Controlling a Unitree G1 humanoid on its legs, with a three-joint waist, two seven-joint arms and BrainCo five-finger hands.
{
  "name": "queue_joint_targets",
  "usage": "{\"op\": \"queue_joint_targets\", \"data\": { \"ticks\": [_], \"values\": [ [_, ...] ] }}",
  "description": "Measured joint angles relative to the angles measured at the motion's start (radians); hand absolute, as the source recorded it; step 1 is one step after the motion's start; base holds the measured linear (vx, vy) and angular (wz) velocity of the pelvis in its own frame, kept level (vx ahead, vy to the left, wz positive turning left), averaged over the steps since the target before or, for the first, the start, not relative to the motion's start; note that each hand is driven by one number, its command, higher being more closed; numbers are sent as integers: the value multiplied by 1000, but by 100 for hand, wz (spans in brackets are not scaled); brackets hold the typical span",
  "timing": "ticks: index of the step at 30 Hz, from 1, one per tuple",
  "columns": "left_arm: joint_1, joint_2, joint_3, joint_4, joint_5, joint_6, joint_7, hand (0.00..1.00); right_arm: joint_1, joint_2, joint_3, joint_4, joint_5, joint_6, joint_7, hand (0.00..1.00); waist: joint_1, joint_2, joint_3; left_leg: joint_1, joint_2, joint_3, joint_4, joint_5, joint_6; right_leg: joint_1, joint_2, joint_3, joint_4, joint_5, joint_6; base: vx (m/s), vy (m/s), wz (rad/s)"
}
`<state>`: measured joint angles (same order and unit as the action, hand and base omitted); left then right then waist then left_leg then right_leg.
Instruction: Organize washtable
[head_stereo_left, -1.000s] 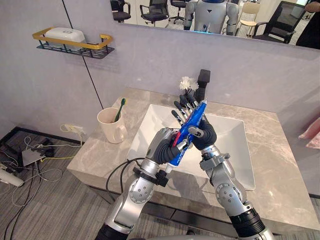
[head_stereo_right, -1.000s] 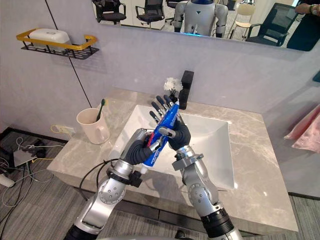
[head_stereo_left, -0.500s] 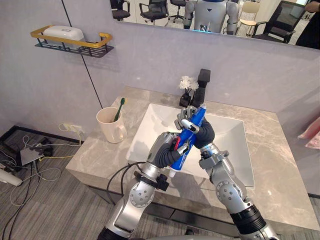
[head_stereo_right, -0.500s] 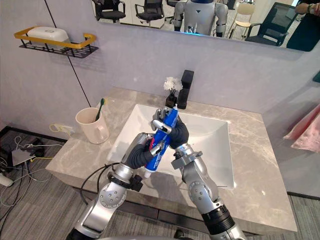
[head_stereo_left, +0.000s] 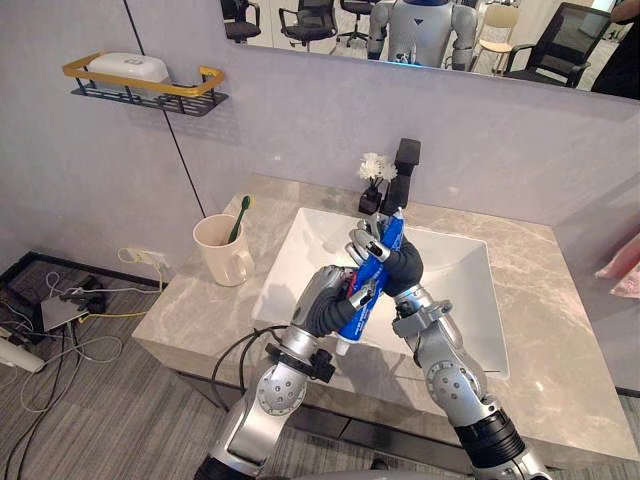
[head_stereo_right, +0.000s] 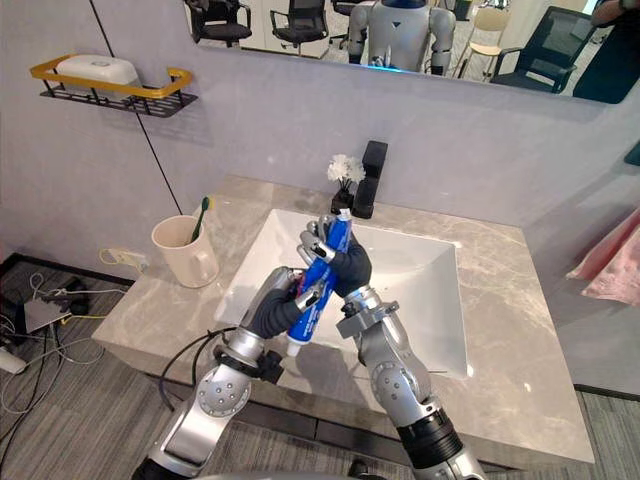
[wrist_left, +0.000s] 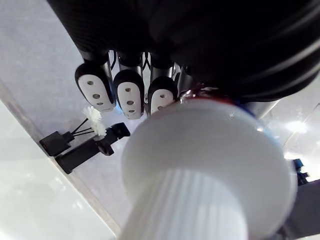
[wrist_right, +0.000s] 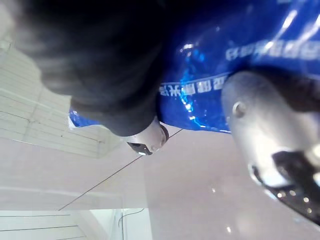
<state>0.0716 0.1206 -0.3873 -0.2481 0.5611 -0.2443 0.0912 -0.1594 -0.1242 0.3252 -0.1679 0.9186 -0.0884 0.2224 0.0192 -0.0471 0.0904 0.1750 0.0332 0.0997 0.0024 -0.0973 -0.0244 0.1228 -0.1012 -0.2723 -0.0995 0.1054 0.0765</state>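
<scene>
On the grey wall at the left hangs a wire shelf (head_stereo_left: 196, 101) with a yellow rail. A white box (head_stereo_left: 130, 68) with rounded corners lies in it. Below it, on the left end of the counter (head_stereo_left: 555, 350), which is of polished grey stone with pale veins, stands a cream mug (head_stereo_left: 225, 255) with a handle. A green toothbrush (head_stereo_left: 240, 218) leans inside the mug.

In the counter sits a white rectangular sink (head_stereo_left: 455, 265) with a smooth, glossy surface. Over its front left part both hands hold the toothpaste tube (head_stereo_left: 360, 312) in the air. The tube is shiny blue with some red and white print. It is tilted: the ribbed white cap (wrist_left: 210, 170) points down toward the robot, and the flat end points up toward the wall.

The left hand (head_stereo_left: 328, 298) has its fingers curled round the lower part of the tube, near the cap. The right hand (head_stereo_left: 403, 265) is closed round the upper part, with the fingers (head_stereo_left: 362, 242) wrapped over the blue surface.

Behind the sink stands a square black faucet (head_stereo_left: 404, 175). Just beside it is a small dark vase (head_stereo_left: 369, 200) with white flowers (head_stereo_left: 376, 165). At the far right edge a pink cloth (head_stereo_left: 625, 268) hangs.
</scene>
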Motion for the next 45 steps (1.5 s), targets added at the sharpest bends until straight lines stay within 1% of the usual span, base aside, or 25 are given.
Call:
{"op": "queue_joint_targets", "data": {
  "ticks": [6,9,12,13,15,17,19,22,23,25,27,28,29,30,31,32,33,34,35,37,39,40,41,43,45],
  "values": [
    [2,0,40,-42,0,10,1,0,-2,21,-14,-6,-27,-5,0,100,-1,5,2,11,0,-1,-4,0,0,11,-1,-2,0,-1,0,0,0,0],
    [6,-1,64,-86,0,17,15,0,-4,21,-17,-15,-34,-17,0,100,0,6,3,11,0,-2,-4,0,0,11,-1,-3,0,-1,0,0,0,0],
    [17,-7,154,-165,-1,23,59,0,-4,18,-62,-15,-54,-20,-2,100,-1,7,4,10,0,-3,-4,0,0,11,-1,-4,0,-1,0,0,0,0],
    [19,-10,200,-198,-3,23,82,0,-4,16,-89,-15,-58,-23,-2,100,-1,7,3,10,-1,-4,-4,0,0,11,-2,-4,0,-1,0,0,0,0],
    [20,-8,249,-234,-10,24,112,0,-4,7,-125,-15,-66,-27,-2,100,0,7,3,9,-1,-11,-4,0,0,12,-2,-7,0,-1,0,0,0,3],
    [24,-6,261,-254,-10,23,125,0,-4,-3,-128,-17,-66,-38,-3,100,1,7,3,8,-1,-14,-4,0,0,12,-3,-11,0,-1,0,0,0,5],
    [32,-3,268,-275,-10,23,129,0,-4,-3,-128,-20,-66,-40,-3,100,1,8,3,7,-1,-17,-4,0,0,12,-3,-13,0,-1,0,0,0,4],
    [59,-3,322,-324,-13,22,134,0,5,-4,-134,-54,-72,-41,-3,100,0,11,2,4,-1,-18,-4,0,0,12,-3,-21,0,-1,1,-4,4,7],
    [82,-8,376,-353,-31,21,142,0,14,-3,-152,-75,-86,-43,-2,100,2,14,2,3,-1,-20,-4,0,0,13,-3,-23,0,-2,1,-5,5,6],
    [105,-22,440,-379,-50,21,158,0,26,-3,-176,-91,-90,-46,-3,100,6,16,1,1,-2,-24,-4,0,0,13,-4,-27,0,-2,1,-7,5,6],
    [137,-49,568,-400,-81,20,181,0,59,-3,-222,-106,-97,-60,-3,100,23,20,-1,-1,-2,-26,-5,0,0,12,-4,-29,-1,-6,3,-8,5,4],
    [146,-57,611,-401,-93,20,188,0,67,-2,-233,-110,-99,-60,-3,100,24,21,-2,-2,-3,-28,-5,0,0,12,-5,-30,-1,-8,5,-5,3,7],
    [163,-75,688,-400,-120,23,207,0,82,-2,-249,-121,-106,-61,-3,100,25,25,-5,-5,-3,-32,-6,0,0,11,-5,-32,-1,-10,6,2,3,9],
    [189,-98,791,-397,-148,26,232,0,96,-2,-264,-129,-108,-61,-3,100,25,29,-8,-5,-3,-35,-9,0,0,11,-5,-33,-1,-12,6,6,4,9],
    [195,-106,831,-394,-162,29,244,0,101,-2,-273,-132,-109,-62,-4,100,27,31,-9,-5,-3,-36,-10,0,0,11,-5,-34,-1,-13,6,2,4,8],
    [199,-117,897,-373,-191,30,267,0,108,-3,-292,-133,-114,-63,-6,100,33,33,-11,-7,-3,-39,-16,0,-1,11,-5,-38,-1,-14,6,-5,0,6],
    [200,-119,922,-361,-201,31,274,0,110,-3,-299,-133,-117,-63,-6,100,37,35,-12,-6,-2,-40,-20,0,-1,10,-5,-40,-1,-15,6,-4,-1,5],
    [201,-119,979,-311,-235,32,289,0,116,-2,-321,-133,-126,-63,-7,100,51,37,-15,-6,-2,-41,-24,0,-1,8,-4,-44,-1,-15,6,5,0,5],
    [209,-122,1019,-260,-272,39,305,0,120,-2,-333,-132,-133,-63,-11,100,53,40,-20,-7,-2,-44,-23,1,-2,8,-4,-49,-1,-15,6,21,4,7],
    [236,-139,1060,-179,-315,43,318,0,121,-2,-339,-132,-135,-63,-23,100,55,42,-31,-7,-2,-46,-24,1,-2,9,-5,-54,-1,-15,6,28,11,6],
    [259,-156,1070,-97,-353,45,324,0,121,-1,-353,-131,-136,-64,-25,100,61,38,-36,-7,-2,-47,-23,1,-2,9,-5,-55,0,-15,6,0,0,0],
    [262,-163,1068,-39,-370,47,319,0,121,-1,-368,-131,-135,-66,-27,100,73,35,-38,-7,-2,-47,-23,1,-2,8,-5,-55,0,-15,6,0,0,0],
    [263,-171,1069,1,-378,53,314,0,121,0,-375,-130,-135,-68,-28,100,77,32,-40,-7,-2,-48,-24,1,-2,8,-5,-56,0,-15,6,-3,9,4],
    [274,-188,1068,86,-406,64,293,0,121,1,-384,-130,-135,-73,-30,100,77,27,-43,-10,-3,-55,-24,1,-2,9,-7,-59,0,-16,7,-10,6,7],
    [283,-195,1065,210,-451,75,262,0,121,5,-389,-130,-135,-86,-34,100,76,26,-44,-12,-4,-60,-24,1,-2,9,-8,-62,0,-19,8,-17,5,5]
  ]
}}
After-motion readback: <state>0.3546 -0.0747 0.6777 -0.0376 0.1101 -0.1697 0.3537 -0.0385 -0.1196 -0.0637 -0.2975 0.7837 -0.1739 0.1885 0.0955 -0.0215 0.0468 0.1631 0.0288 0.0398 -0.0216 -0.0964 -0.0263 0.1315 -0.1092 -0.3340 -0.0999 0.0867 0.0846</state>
